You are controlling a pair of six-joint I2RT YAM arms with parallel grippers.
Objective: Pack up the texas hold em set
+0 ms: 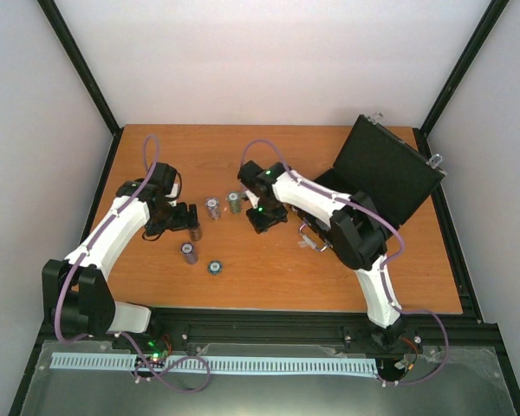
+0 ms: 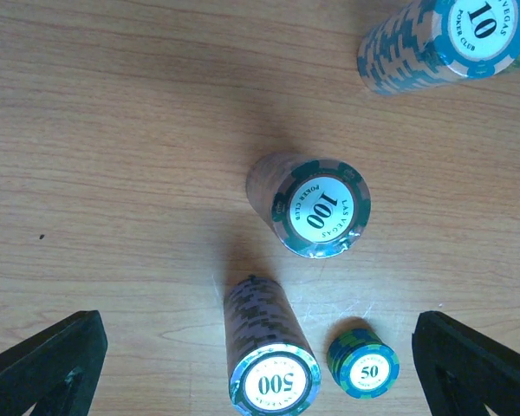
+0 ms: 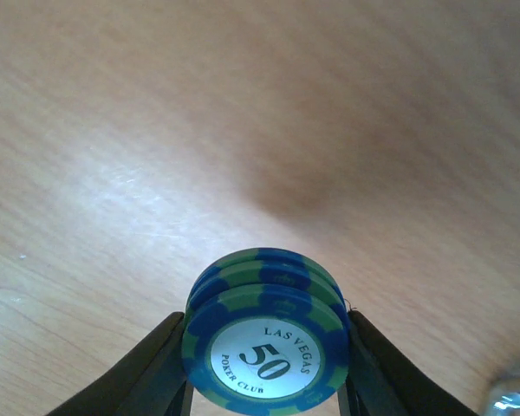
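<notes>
1. One short stack of blue-and-green 50 chips point(image 3: 264, 347) is pinched by its rim in the right gripper point(image 1: 264, 217). Its printed face is turned toward the wrist camera, and it appears to be lifted off the wood.
2. To the right of that gripper lies the black case point(image 1: 390, 169), lid raised, set askew at the far right corner of the table point(image 1: 243, 295). Its silver handle point(image 1: 310, 236) shows on the side facing the gripper, just beside the right arm point(image 1: 364, 234). That arm hides most of the case's base, so I cannot tell which compartment is free.
3. As I judge it, the carry runs to the right and a little toward the far edge. The right arm is plainly the nearer one to the case.
4. The left gripper point(image 1: 188, 217) hangs over the table's left half with its jaws spread wide, holding nothing.
5. Five stacks stand ahead of it: the 100 stack point(image 2: 316, 208), the 500 stack point(image 2: 269, 360), a small second 50 stack point(image 2: 364, 364) just beside the 500, and the 10 stack point(image 2: 451, 43) farther off with a green one beside it.
6. All five are upright and apart from each other. They lie nearer the left arm point(image 1: 113, 230) than the case does.
</notes>
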